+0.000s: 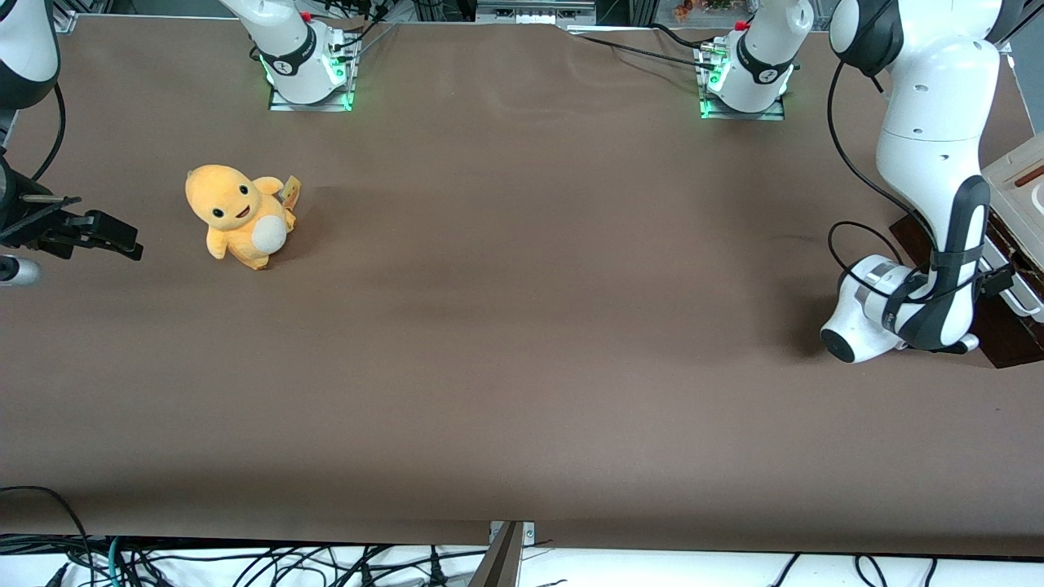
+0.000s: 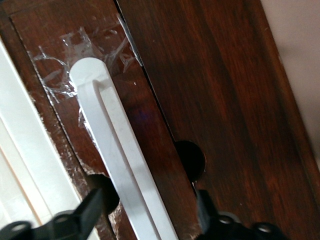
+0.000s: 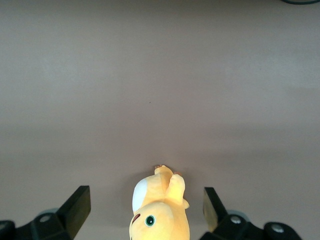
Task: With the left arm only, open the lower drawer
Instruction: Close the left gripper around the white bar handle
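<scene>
The left arm [image 1: 938, 163] is reaching down at the working arm's end of the tabletop [image 1: 522, 342], and its end effector [image 2: 150, 212] is sitting right at the lower drawer [image 2: 210, 100]; the drawer itself is standing at that same end of the tabletop, mostly cut off by the edge of the front view. In the wrist view the black fingers [image 2: 92, 207] are standing spread apart, one on each side of the long white handle [image 2: 120, 160], and neither pad is plainly touching it; so the end effector is open and straddling the bar, gripping nothing as yet.

The step in hand appears to be taking hold of the handle before pulling. To do it well, the fingers should be closing squarely across the bar, with the bar centred between them, so that neither pad is slipping off its rounded edge; the bar is looking smooth and likely slick, so a firm, full closure is probably worth more than speed. The pull should then be running straight out along the drawer's own travel, without lifting or twisting, since a skewed pull could be jamming the drawer in its frame or dragging the whole cabinet across the tabletop. How far the drawer is already out cannot be told. The yellow plush toy [image 1: 241, 214] is lying well apart, toward the parked arm's end, and is not in the way.
</scene>
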